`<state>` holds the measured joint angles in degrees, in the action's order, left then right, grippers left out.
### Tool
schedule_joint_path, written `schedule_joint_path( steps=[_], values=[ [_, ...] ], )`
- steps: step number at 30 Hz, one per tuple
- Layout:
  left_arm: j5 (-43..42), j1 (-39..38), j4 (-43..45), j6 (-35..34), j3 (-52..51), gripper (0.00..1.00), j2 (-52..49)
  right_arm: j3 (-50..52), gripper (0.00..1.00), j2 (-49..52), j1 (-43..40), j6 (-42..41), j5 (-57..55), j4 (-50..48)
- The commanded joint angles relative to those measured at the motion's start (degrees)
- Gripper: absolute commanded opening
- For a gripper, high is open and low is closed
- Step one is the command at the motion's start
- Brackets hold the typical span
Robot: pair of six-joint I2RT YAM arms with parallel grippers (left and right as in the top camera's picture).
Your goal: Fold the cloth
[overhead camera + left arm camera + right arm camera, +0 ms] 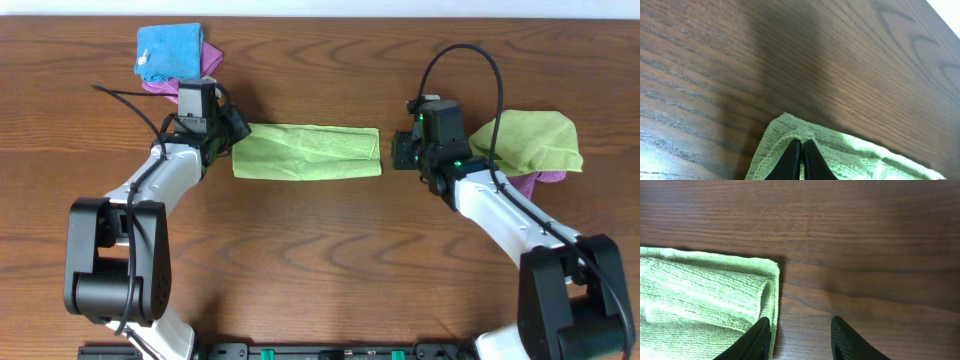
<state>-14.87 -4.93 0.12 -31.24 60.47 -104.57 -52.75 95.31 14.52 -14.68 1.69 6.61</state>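
Tabletop: left end effector pinches cloth (right end effector open).

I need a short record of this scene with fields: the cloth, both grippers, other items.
cloth: lime-green cloth, folded into a long strip, flat on the table
left gripper: shut on the cloth's left end
right gripper: open at its right end, gripping nothing
other items: blue cloth at far left; rumpled green cloth at right

cloth: mid-table, between the grippers
left gripper: on its left end
right gripper: at its right end
rumpled cloth: right of right gripper
stacked cloths: behind left gripper
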Motion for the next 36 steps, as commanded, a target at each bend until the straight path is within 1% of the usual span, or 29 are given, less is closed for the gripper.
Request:
schedule_joint_path(
  steps=[1,8,21,28,29,30,31,32,35,36],
  values=[
    [-0.26,0.02,-0.02,0.81,1.92,0.06,-0.42,-0.04,0.40,-0.59,-0.20,-0.72,0.26,0.09],
    [0.28,0.00,1.09,1.49,2.12,0.06,-0.79,-0.04,0.40,-0.59,-0.20,-0.72,0.26,0.09],
    [0.22,0.02,7.54,1.88,2.12,0.06,-7.32,-0.04,0.39,-0.59,-0.20,-0.72,0.26,0.09],
    [-0.02,0.02,8.07,1.88,2.12,0.06,-9.31,-0.04,0.39,-0.59,-0.20,-0.72,0.28,0.09],
    [-0.15,0.02,8.09,1.88,2.14,0.09,-9.29,-0.04,0.39,-0.59,-0.17,-0.72,0.28,0.09],
    [-0.22,0.02,8.04,1.88,2.19,0.15,-9.25,-0.04,0.39,-0.59,-0.17,-0.72,0.31,0.11],
    [-0.20,0.09,7.91,1.97,2.19,0.32,-9.07,-0.04,0.40,-0.59,-0.17,-0.72,0.46,0.22],
    [-0.22,0.13,7.76,2.25,2.19,0.40,-8.81,-0.04,0.41,-0.59,-0.20,-0.72,0.94,0.28],
    [-0.24,0.13,7.10,3.52,2.32,0.57,-7.32,-0.04,0.42,-0.59,-0.17,-0.72,2.36,0.50],
    [-0.22,0.13,6.78,4.48,2.34,0.59,-6.25,-0.04,0.42,-0.59,-0.17,-0.72,2.64,0.55]
  ],
)
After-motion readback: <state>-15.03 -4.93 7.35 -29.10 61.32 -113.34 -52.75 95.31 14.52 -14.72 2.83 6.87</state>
